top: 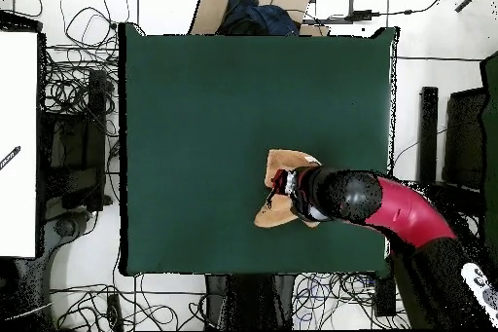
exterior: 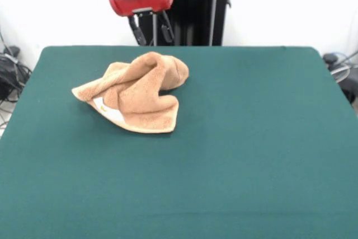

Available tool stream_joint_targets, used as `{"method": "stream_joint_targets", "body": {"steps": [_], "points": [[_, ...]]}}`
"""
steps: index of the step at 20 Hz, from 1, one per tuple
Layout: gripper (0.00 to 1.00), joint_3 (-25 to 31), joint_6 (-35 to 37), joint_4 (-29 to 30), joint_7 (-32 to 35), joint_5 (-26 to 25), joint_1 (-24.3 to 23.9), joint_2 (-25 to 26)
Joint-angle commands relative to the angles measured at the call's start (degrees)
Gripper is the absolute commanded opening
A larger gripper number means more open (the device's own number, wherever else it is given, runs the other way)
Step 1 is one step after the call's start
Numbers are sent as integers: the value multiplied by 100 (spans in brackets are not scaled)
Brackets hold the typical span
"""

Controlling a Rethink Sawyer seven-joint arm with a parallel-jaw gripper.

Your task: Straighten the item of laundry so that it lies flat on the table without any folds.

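Front view, nearest first: the broad, dark green felt-covered surface (exterior: 235, 160) lies bare across its near half, and left of centre toward the far side sits the small orange-tan terry-cloth towel (exterior: 137, 94), bunched into a loose mound. Its lowest layer spreads flat toward the near side, with a white label (exterior: 111, 111) showing on the near-left edge, while a thick fold rises and rolls over at the far right. Beyond and above it hangs the red and black arm's pincer (exterior: 151, 32), clear of the cloth; its two dark fingers (exterior: 137, 31) stand apart, holding nothing. In the overhead view the arm (top: 389, 206) covers most of the towel, so only its edges show there. Judging by this, the cloth remains folded and the work is at the stage of choosing a grasp. A good grasp would likely take the topmost rolled edge only, pinching a single layer, then draw it outward and low away from the flat lower layer, so the mound unrolls rather than dragging whole.
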Motion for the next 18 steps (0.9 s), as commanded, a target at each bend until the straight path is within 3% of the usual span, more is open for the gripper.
{"method": "stream_joint_targets", "body": {"steps": [1,6,10,18], "points": [[100,552,-376,449,-479,-409,-41,-83],[100,491,-455,475,-224,-400,53,-91],[100,353,-783,447,76,-469,207,177],[100,24,-770,70,409,-336,602,823]]}}
